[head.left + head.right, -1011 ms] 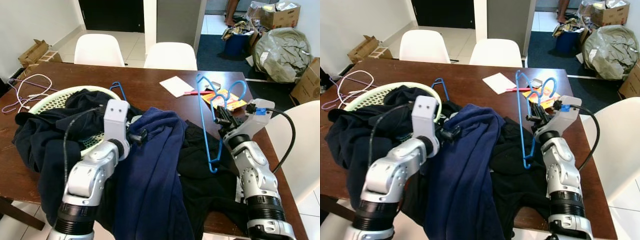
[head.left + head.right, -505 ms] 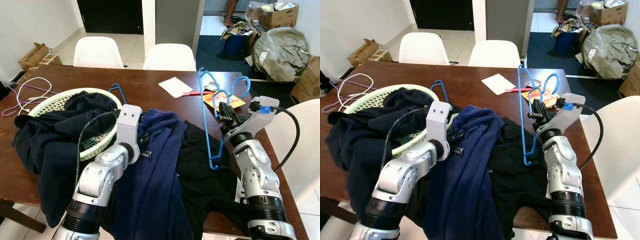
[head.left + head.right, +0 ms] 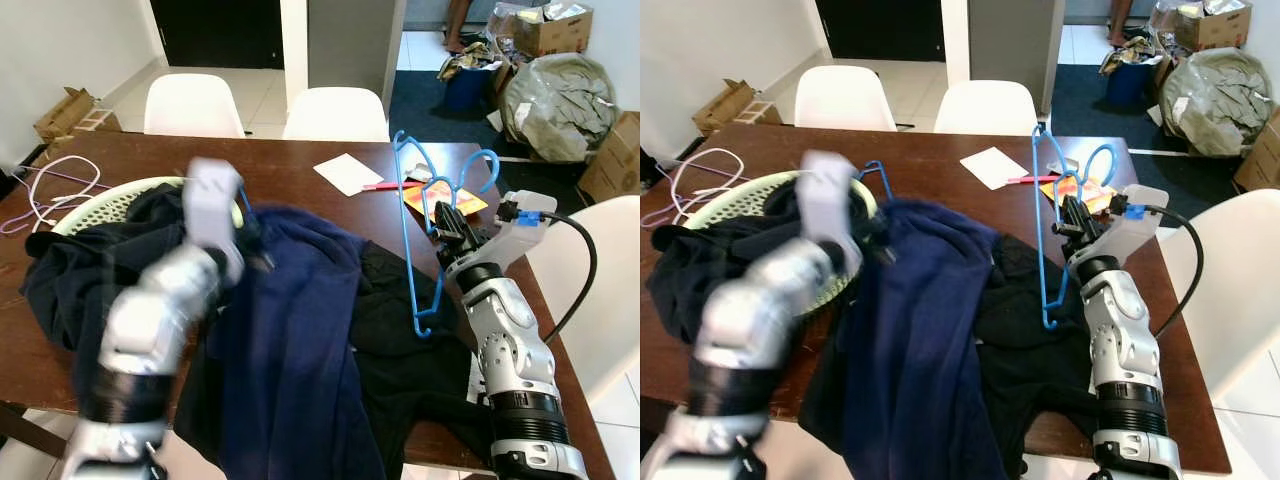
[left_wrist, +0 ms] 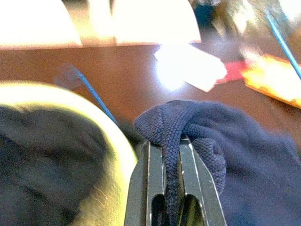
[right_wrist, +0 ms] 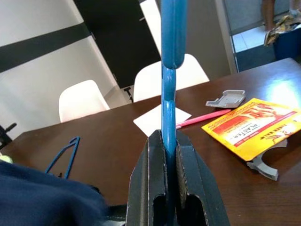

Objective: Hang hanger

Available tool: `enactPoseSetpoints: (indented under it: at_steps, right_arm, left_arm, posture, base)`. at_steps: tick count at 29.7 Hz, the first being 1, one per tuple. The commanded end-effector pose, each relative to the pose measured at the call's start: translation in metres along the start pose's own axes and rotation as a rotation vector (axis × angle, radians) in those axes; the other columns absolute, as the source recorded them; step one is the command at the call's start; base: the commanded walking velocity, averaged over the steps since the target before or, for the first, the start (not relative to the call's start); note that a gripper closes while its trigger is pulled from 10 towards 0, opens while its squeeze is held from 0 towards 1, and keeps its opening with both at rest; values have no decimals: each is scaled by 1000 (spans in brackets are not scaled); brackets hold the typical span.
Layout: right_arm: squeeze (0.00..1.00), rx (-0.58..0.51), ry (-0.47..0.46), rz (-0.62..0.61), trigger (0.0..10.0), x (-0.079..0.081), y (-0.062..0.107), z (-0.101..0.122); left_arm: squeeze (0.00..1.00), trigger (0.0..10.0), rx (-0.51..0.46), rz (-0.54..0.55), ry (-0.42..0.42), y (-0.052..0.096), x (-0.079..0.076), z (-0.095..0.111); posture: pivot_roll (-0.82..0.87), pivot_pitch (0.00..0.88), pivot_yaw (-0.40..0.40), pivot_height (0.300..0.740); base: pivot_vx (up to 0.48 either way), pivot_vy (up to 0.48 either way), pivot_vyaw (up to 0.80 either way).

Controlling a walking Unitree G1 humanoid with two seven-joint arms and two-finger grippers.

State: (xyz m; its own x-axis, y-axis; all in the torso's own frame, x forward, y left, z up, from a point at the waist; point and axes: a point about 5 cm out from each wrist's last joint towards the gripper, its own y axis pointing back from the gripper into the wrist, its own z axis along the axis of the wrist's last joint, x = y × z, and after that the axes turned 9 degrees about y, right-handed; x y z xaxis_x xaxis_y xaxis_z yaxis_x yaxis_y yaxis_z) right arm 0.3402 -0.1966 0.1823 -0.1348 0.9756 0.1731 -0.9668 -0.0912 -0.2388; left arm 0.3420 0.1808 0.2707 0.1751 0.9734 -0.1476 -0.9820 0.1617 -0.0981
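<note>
The right gripper (image 3: 447, 222) has its fingers clamped on the blue hanger (image 3: 414, 240), holding it upright above the bench (image 3: 300, 170), hook end up near the orange leaflet (image 3: 440, 197) and the lower corner dangling over the black garment (image 3: 400, 340). Held free of the cloth like that, its shoulder looks ready to be fed into a garment.

The left gripper (image 4: 170, 188) has its fingers pinched tight on a fold of the navy garment (image 3: 290, 340), which drapes from the grip down over the bench edge. That pinch seems meant to lift the navy garment clear of the pile beside the basket (image 3: 95, 205), so an opening can be found for the hanger. A second hanger (image 3: 875, 175) lies on the bench behind the basket.

Compared with a second ago, the left arm has swung up and toward the basket, fast enough to blur, dragging the navy cloth with it so more fabric hangs loose. The right arm has barely shifted; the hanger sits slightly farther from the robot, same upright pose. The paper (image 3: 345, 172) and pink pen (image 3: 385, 185) lie where they were.
</note>
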Motion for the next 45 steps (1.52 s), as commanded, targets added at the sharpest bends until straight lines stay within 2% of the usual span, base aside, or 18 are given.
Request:
enactPoseSetpoints:
  at_steps: [1, 3, 4, 6, 7, 8, 10, 12, 13, 15, 20, 22, 24, 27, 33, 37, 42, 45]
  right_arm:
    - [0, -7, -20, 4, 10000, 2, 1, 0]
    - [0, -7, -20, 4, 10000, 2, 1, 0]
    - [0, -5, -25, 8, 10000, 4, 0, -2]
    - [0, -5, -25, 8, 10000, 4, 0, -2]
    - [0, -4, -34, 13, 10000, 6, -1, -3]
    - [0, -4, -40, 17, 10000, 7, -2, -4]
    - [0, -4, -40, 17, 10000, 7, -2, -4]
    - [0, 0, -56, 32, 10000, 15, -3, -8]
    - [0, 6, -64, 44, 10000, 20, -3, -11]
    - [0, 7, -65, 45, 10000, 21, -3, -11]
    - [0, 12, -61, 53, 10000, 21, -2, -11]
    - [0, 12, -60, 53, 10000, 21, -2, -11]
    - [0, 11, -53, 56, 10000, 19, -2, -8]
    - [0, 12, -47, 63, 10000, 18, -2, -7]
    - [0, 13, -44, 69, 10000, 19, -2, -7]
    - [0, 12, -45, 72, 10000, 20, -2, -7]
    - [0, 13, -42, 66, 10000, 19, -2, -8]
    - [0, 11, -44, 64, 10000, 19, -2, -8]
  left_arm:
    - [0, 0, -497, 195, -167, 31, 48, 132]
    - [0, 0, -497, 195, -167, 31, 48, 132]
    - [0, 0, -696, 316, -323, 63, 67, 199]
    - [0, 0, -696, 316, -323, 63, 67, 199]
    - [0, 0, -843, 426, -459, 98, 77, 251]
    - [0, 0, -929, 501, -538, 126, 82, 281]
    - [0, 0, -929, 501, -538, 126, 82, 281]
    - [0, 0, -923, 605, -601, 150, 99, 298]
    - [0, 0, -846, 658, -563, 154, 119, 288]
    - [0, 0, -829, 664, -550, 154, 123, 284]
    - [0, 0, -682, 654, -433, 134, 148, 245]
    - [0, 0, -676, 652, -430, 133, 150, 243]
    - [0, 0, -571, 615, -361, 113, 159, 207]
    - [0, 0, -541, 613, -319, 106, 166, 193]
    - [0, 0, -598, 599, -333, 105, 161, 207]
    - [0, 0, -659, 551, -359, 103, 145, 224]
    - [0, 0, -820, 440, -430, 110, 103, 268]
    - [0, 0, -852, 402, -451, 110, 92, 277]
  posture:
    - [16, 95, 34, 740]
    - [16, 95, 34, 740]
    - [40, 97, 33, 740]
    - [40, 97, 33, 740]
    - [57, 97, 33, 740]
    - [57, 97, 33, 740]
    - [57, 97, 33, 740]
    - [77, 99, 32, 740]
    - [78, 103, 27, 740]
    - [78, 103, 27, 740]
    - [70, 105, 26, 740]
    - [70, 105, 26, 740]
    - [49, 108, 14, 740]
    - [47, 107, 10, 740]
    - [49, 103, 10, 740]
    - [47, 102, 12, 740]
    - [51, 95, 15, 740]
    - [58, 90, 21, 740]
  base:
    - [0, 0, 0]
    - [0, 0, 0]
    - [0, 0, 0]
    - [0, 0, 0]
    - [0, 0, 0]
    - [0, 0, 0]
    - [0, 0, 0]
    - [0, 0, 0]
    - [0, 0, 0]
    - [0, 0, 0]
    - [0, 0, 0]
    - [0, 0, 0]
    - [0, 0, 0]
    - [0, 0, 0]
    - [0, 0, 0]
    - [0, 0, 0]
    - [0, 0, 0]
    - [0, 0, 0]
